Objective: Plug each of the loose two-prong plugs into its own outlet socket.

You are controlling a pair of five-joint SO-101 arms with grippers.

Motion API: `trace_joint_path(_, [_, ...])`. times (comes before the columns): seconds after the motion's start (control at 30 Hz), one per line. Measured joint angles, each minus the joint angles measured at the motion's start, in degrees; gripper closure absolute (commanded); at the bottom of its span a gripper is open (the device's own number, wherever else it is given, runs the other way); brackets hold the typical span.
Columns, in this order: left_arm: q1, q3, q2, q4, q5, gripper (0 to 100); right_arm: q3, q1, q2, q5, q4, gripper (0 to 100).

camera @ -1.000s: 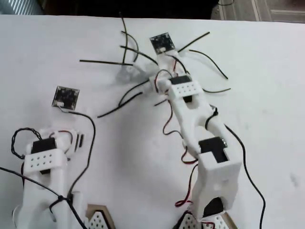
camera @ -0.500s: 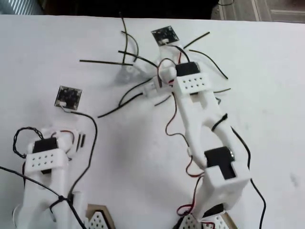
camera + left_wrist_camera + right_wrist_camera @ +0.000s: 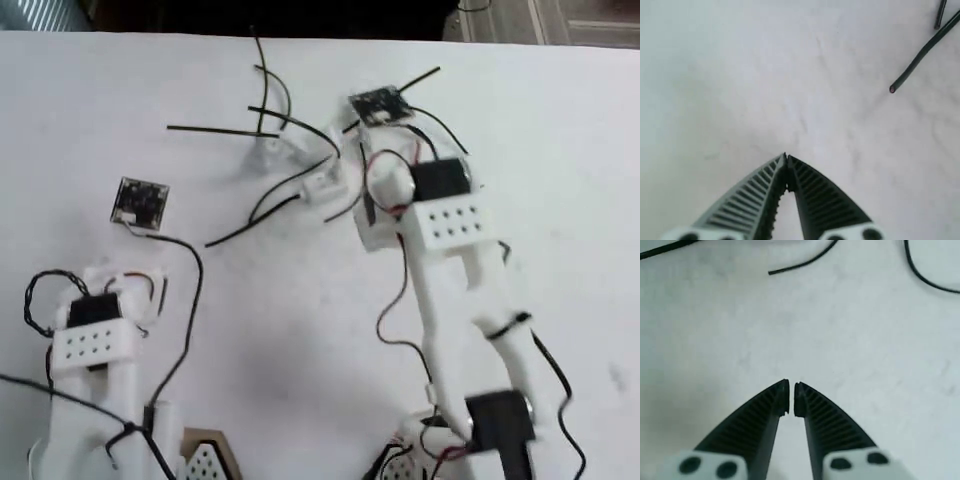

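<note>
high view: your right arm (image 3: 440, 215) stretches out to the far middle of the table (image 3: 560, 300), and your left arm (image 3: 90, 340) sits low at the near left. the black wires (image 3: 262, 130) lie scattered across the far middle. among them, just left of the right arm's wrist, is a small white block (image 3: 322, 184) with wires running to it. that looks like the plug piece, though it is too small to be sure, and you cannot pick out a socket from here.

left wrist view: your left gripper (image 3: 786, 165) is pressed together at the tips and pinches nothing. bare table lies under it, and one wire end (image 3: 892, 89) rests well off to the side.

right wrist view: your right gripper (image 3: 791, 397) is drawn almost together, a hairline gap at the tips, and is empty too. a loose wire (image 3: 802, 263) and a curved wire (image 3: 920, 276) lie beyond it, neither touching.

judging from this, you are past the very first step, with the right arm now drawing away from the white block. the next move likely calls for drawing the right arm back toward the near side, leaving the white block where it lies.
</note>
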Motion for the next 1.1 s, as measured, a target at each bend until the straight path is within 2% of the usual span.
trace_joint_path(0.13, [0.0, 5.1, -8.3, 0.0, 1.0, 98, 14.6, 3.7, -12.8, -0.1, -7.5, 98.1])
trace_joint_path(0.27, [0.0, 10.5, -19.5, 0.5, 1.2, 98, 29.3, 4.4, -25.4, -0.2, -13.8, 98.1])
trace_joint_path(0.57, [0.0, 17.3, -41.5, 8.4, 1.2, 98, 54.8, 4.5, -46.9, -0.2, -25.0, 98.1])
trace_joint_path(0.93, [0.0, 23.6, -57.1, 12.3, 1.2, 98, 70.4, 4.5, -61.5, -0.4, -26.8, 98.0])
trace_joint_path(1.1, [0.0, 24.4, -57.8, 12.3, 1.2, 98, 77.8, 8.8, -69.4, -0.4, -29.6, 98.1])
